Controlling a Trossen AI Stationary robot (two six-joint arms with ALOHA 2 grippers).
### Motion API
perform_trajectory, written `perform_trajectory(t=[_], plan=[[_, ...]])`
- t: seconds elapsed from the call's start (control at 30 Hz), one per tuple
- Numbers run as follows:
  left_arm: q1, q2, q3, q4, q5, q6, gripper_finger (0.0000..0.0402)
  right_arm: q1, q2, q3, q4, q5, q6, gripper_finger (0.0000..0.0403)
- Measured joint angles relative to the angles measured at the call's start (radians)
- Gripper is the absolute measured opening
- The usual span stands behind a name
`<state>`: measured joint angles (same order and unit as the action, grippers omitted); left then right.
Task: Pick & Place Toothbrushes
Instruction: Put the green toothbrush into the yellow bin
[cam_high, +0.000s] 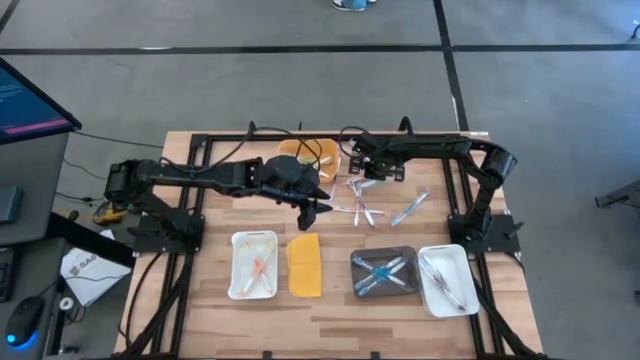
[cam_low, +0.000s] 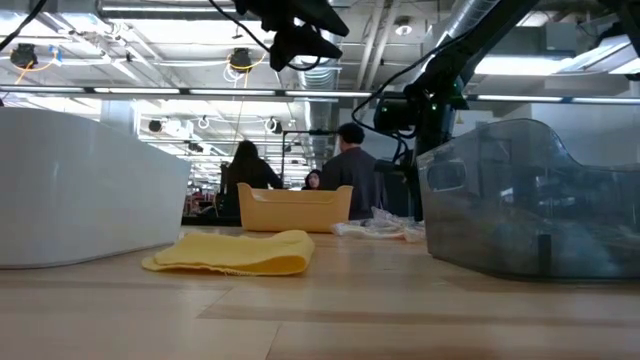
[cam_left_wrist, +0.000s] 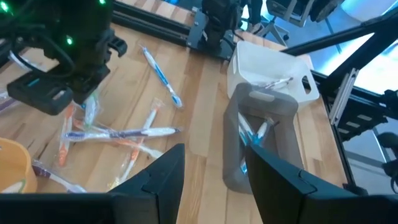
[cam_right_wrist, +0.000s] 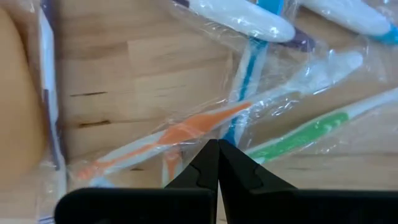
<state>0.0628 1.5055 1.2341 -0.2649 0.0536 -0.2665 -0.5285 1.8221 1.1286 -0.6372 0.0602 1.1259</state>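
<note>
My right gripper (cam_right_wrist: 217, 144), fingers pressed together empty, poised over pile of thin wrapped plastic toothbrushes (cam_high: 362, 205) at table centre. My left gripper (cam_left_wrist: 211, 177), jaws apart, hangs at pile's nine o'clock. More toothbrushes in trays at six o'clock.

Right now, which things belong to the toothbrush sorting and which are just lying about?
Job: loose toothbrushes; white tray with orange ones; grey tray with blue ones; second white tray; left gripper open, right gripper shut.
Lying about: yellow cloth; yellow bin.
</note>
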Motion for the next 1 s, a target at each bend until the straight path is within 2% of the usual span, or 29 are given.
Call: perform_trajectory(t=[0.13, 1.0], plan=[[0.0, 0.0, -0.006, -0.001, 0.0, -0.002, 0.0164, -0.003, 0.0, 0.0, -0.005, -0.004, -0.058, 0.0], [-0.005, 0.0, -0.007, 0.008, -0.005, -0.007, 0.0164, 0.013, 0.0, 0.0, 0.002, 0.016, -0.119, 0.0]])
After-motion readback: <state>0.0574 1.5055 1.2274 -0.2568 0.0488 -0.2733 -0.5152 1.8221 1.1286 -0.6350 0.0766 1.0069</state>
